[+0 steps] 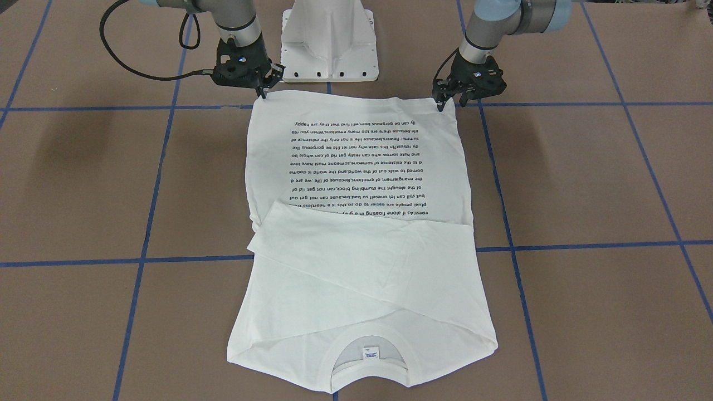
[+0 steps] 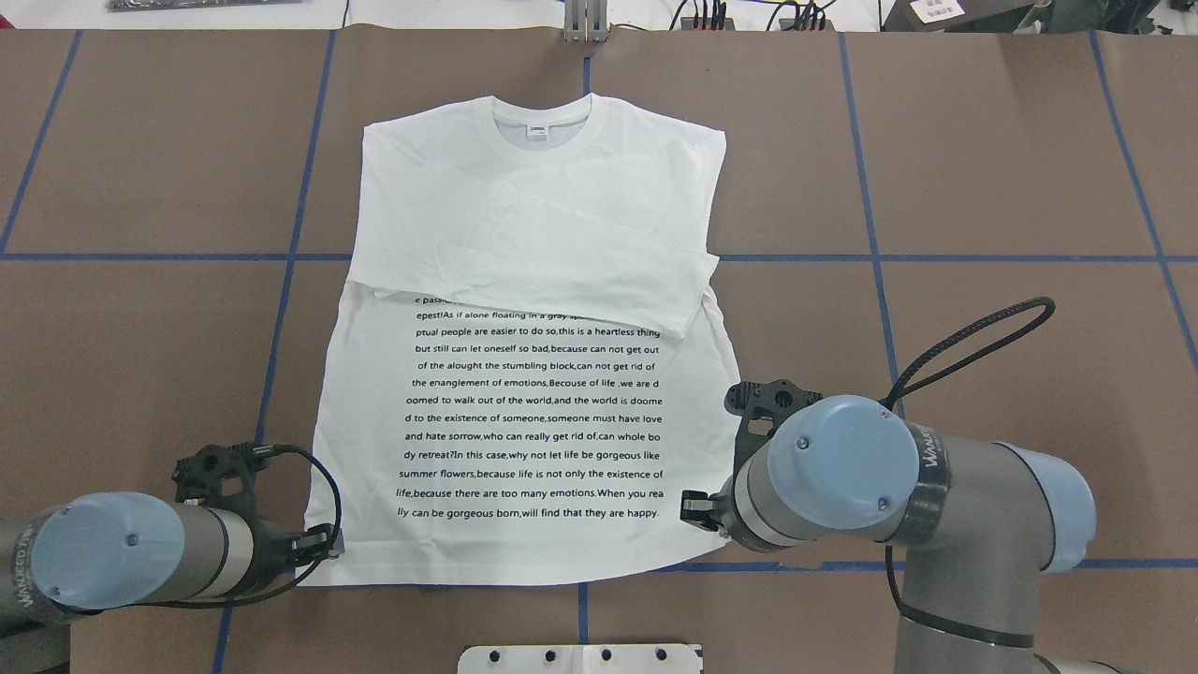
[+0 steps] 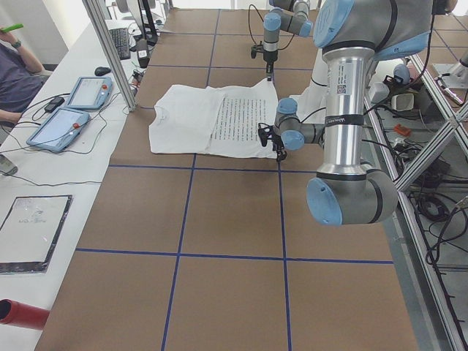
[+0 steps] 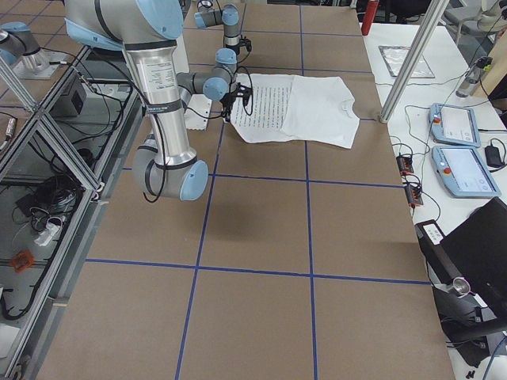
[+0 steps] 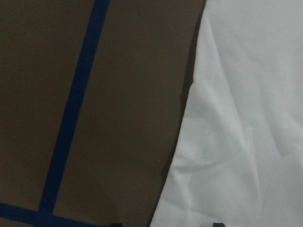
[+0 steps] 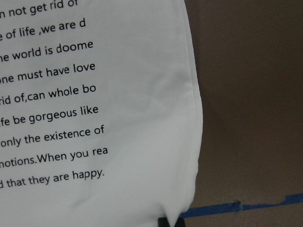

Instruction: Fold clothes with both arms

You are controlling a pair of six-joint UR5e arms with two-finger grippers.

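So we're at the grab-the-hem step. Nearest the robot, the left gripper sits low and the right one higher at the two bottom corners of the shirt, which lies flat and print side up on the table. The right gripper looks pinched shut on its corner. Its wrist view shows two dark tips close together right at the hem, with the cloth puckering between them. The left gripper looks open to us. Its wrist view shows two tips set apart at the bottom edge, with the shirt's side edge running between them, so we'd say it has nothing in hand yet. Past the hem comes the text, smooth enough. Beyond that the sleeves are folded in across the chest, and one cuff pokes slightly past the shirt's side on the right arm's side. Farthest out is the collar with its tag. We reckon the left needs to close on its corner next. Then both arms should lift together and carry the hem away from the robot toward the collar. They'd want matching height and pace so the fold lands square and the sleeves don't get dragged out.
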